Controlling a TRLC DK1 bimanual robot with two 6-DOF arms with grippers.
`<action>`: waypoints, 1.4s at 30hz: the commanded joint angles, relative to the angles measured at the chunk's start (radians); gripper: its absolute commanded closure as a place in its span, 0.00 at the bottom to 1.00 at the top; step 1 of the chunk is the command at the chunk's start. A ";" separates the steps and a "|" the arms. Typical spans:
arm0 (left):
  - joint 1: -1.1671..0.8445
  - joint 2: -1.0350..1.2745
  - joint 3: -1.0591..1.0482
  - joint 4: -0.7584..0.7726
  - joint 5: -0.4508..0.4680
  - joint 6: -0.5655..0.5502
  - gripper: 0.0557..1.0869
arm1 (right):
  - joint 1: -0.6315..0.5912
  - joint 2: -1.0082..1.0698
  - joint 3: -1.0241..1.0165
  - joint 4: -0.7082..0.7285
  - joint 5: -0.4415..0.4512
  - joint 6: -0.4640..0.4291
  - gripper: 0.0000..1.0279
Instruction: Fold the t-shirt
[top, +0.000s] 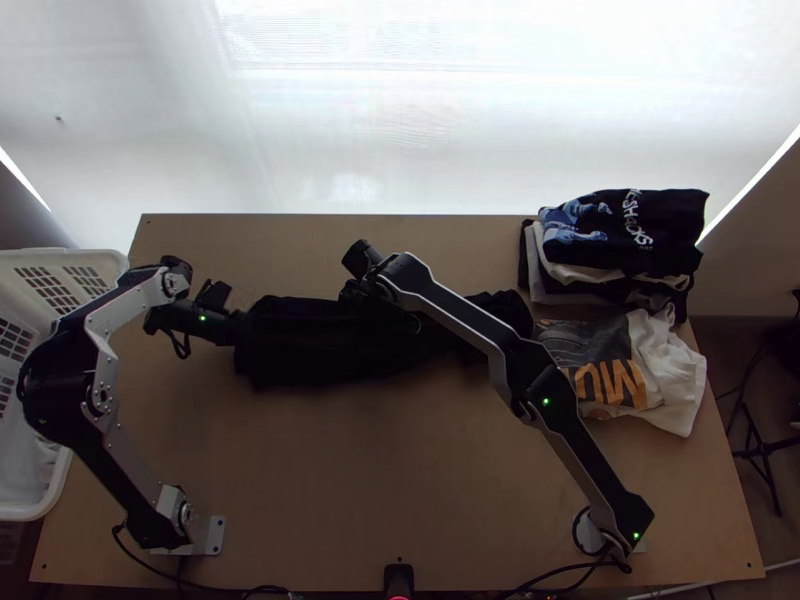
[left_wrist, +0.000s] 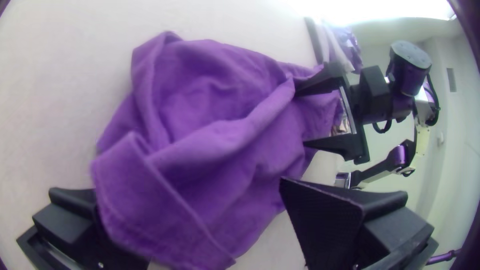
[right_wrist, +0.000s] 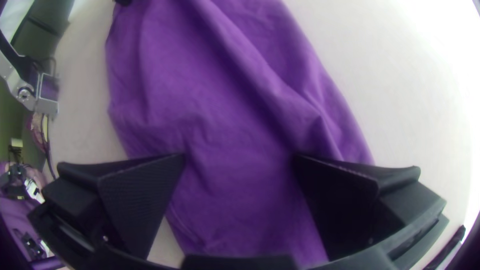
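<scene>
T-shirt (top: 290, 340), dark, soft cloth, lies bunched in a long, rumpled strip across the light wooden bench (top: 400, 450). The top view shows the black two-fingered left pincer (top: 228, 320) at one end of it and the matching right pincer (top: 385, 305) over its middle. It also shows a white slatted plastic basket (top: 35, 500) beside the bench, a stack of folded clothes (top: 640, 230) and, next to that, a pale shirt with orange lettering (top: 675, 375). The left wrist view reveals creases and a stitched edge; the left pincer (left_wrist: 189, 185) is open, cloth overlapping one finger. The right wrist view shows the right pincer (right_wrist: 240, 157) open, its fingers wide apart with cloth between them.
</scene>
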 joint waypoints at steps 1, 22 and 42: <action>-0.055 0.024 0.010 0.067 0.028 -0.064 0.04 | -0.006 -0.015 0.000 -0.001 0.000 0.010 0.04; 0.242 -0.165 -0.003 0.004 -0.150 0.060 0.97 | -0.157 -0.333 -0.118 0.026 -0.043 0.104 0.04; 0.071 -0.212 0.474 -0.327 -0.380 0.057 0.97 | -0.236 -0.543 -0.363 0.094 -0.049 0.104 0.04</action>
